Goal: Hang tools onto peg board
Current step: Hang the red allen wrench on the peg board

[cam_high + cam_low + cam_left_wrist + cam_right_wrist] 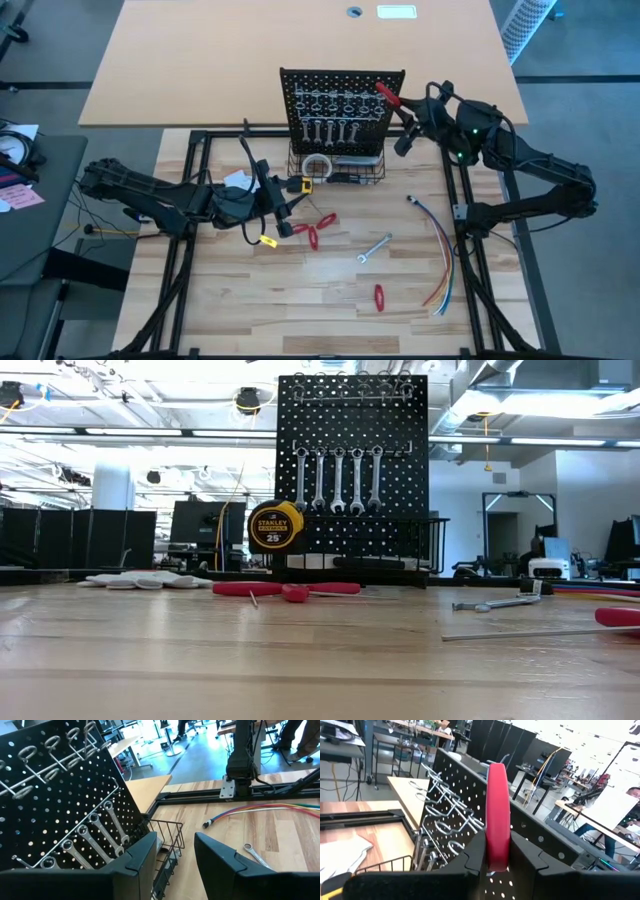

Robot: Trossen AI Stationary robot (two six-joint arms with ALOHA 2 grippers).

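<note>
The right jaws [497,857] are clamped on a red-handled tool [497,815], which stands up between them, just above the top right corner of the peg board [342,105], beside the ring hooks [451,822]. The left jaws [175,855] stand partly open and empty, high over the bench [300,300] near the board's basket [167,837]. Five wrenches [338,478] hang in a row on the board. More red tools [312,230] and a loose wrench [374,248] lie on the bench.
</note>
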